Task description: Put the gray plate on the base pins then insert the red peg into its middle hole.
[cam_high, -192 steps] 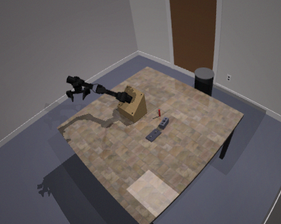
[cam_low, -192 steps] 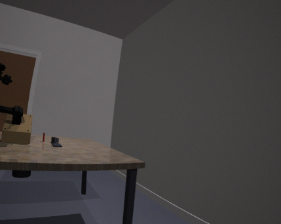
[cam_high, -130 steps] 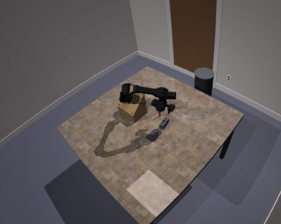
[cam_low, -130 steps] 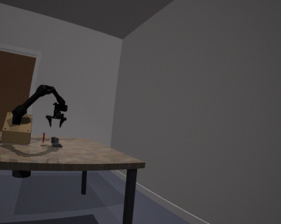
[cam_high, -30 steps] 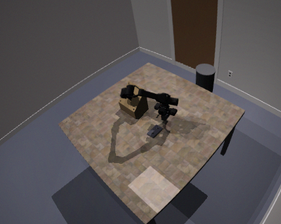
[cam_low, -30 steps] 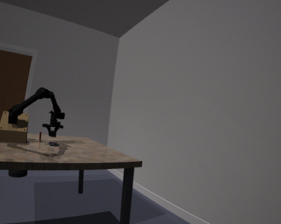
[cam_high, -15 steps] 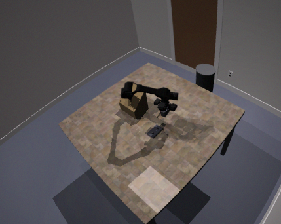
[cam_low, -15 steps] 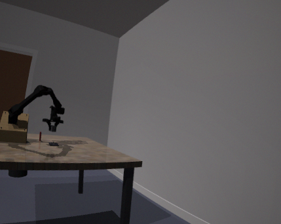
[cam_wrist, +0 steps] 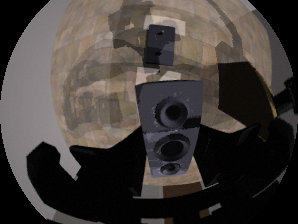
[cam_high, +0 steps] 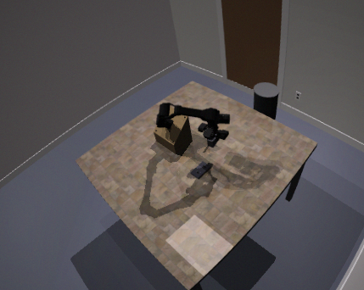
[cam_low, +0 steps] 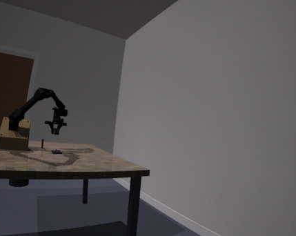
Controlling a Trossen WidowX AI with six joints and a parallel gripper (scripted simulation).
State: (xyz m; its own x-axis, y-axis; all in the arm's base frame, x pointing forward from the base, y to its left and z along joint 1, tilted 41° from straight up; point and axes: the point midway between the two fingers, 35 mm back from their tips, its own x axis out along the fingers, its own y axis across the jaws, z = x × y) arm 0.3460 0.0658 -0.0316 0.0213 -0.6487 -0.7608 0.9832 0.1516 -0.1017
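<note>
My gripper (cam_high: 212, 137) (cam_low: 55, 128) (cam_wrist: 165, 124) is shut on the gray plate (cam_low: 56, 131) (cam_wrist: 149, 120), raised well above the table. The plate's three holes face the wrist camera, one large hole near each of the upper and middle parts and a smaller one at the lower end. The dark base (cam_high: 200, 170) (cam_low: 56, 152) (cam_wrist: 167, 44) lies on the table below, apart from the plate; its two pins show in the wrist view. The red peg (cam_low: 42, 143) stands upright on the table, left of the base in the exterior view. I cannot make it out in the wrist view.
The arm's wooden mounting block (cam_high: 182, 140) (cam_low: 13, 143) (cam_wrist: 240, 95) stands on the patterned table (cam_high: 128, 170) (cam_low: 104, 163), near the peg. A pale square (cam_high: 199, 243) lies near one table corner. A dark cylinder (cam_high: 266, 103) stands on the floor beyond the table.
</note>
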